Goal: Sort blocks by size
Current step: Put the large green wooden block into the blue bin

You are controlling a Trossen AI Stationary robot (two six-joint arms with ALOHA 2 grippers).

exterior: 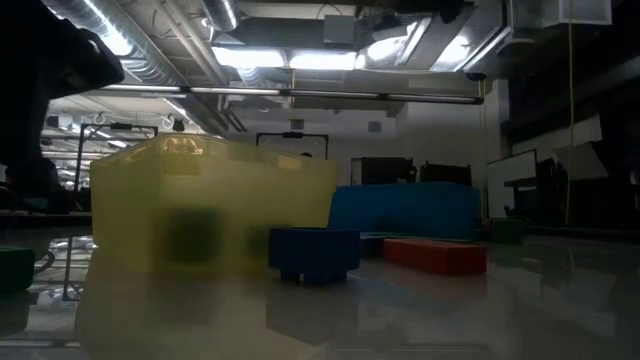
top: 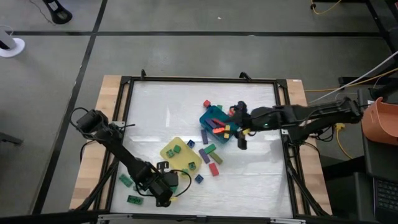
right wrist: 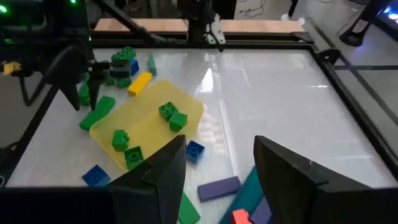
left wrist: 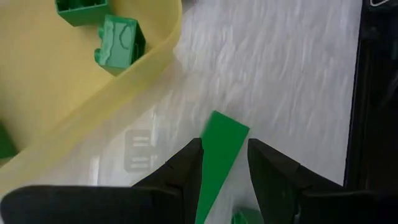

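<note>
A: Two trays sit mid-table: a yellow tray [top: 175,151] toward the left arm, a teal tray [top: 214,121] toward the right arm. Where are the blocks?

B: Scattered. Four green cubes [right wrist: 172,115] lie inside the yellow tray. Several coloured bars [top: 219,129] are piled in the teal tray. Loose on the table between and around the trays: a purple bar [right wrist: 218,187], a red block [top: 214,168], a blue cube [right wrist: 194,151], another blue one [right wrist: 95,175], and a yellow bar [right wrist: 140,83] past the yellow tray's far edge.

A: Left gripper?

B: Left gripper [top: 163,188] is low at the near-left edge of the table, just beside the yellow tray's outer wall. Its fingers [left wrist: 181,169] are parted above a long green bar [left wrist: 219,152], which lies on the table beneath them. More green pieces [top: 126,180] lie on the table near that arm.

A: Right gripper?

B: Right gripper [top: 242,128] hangs over the teal tray's right edge. Jaws are parted, nothing between them; table and tray show through the gap.

A: Low view?

B: Yellow tray wall, a blue cube [exterior: 313,254] in front, red block [exterior: 434,254] beside it.
</note>
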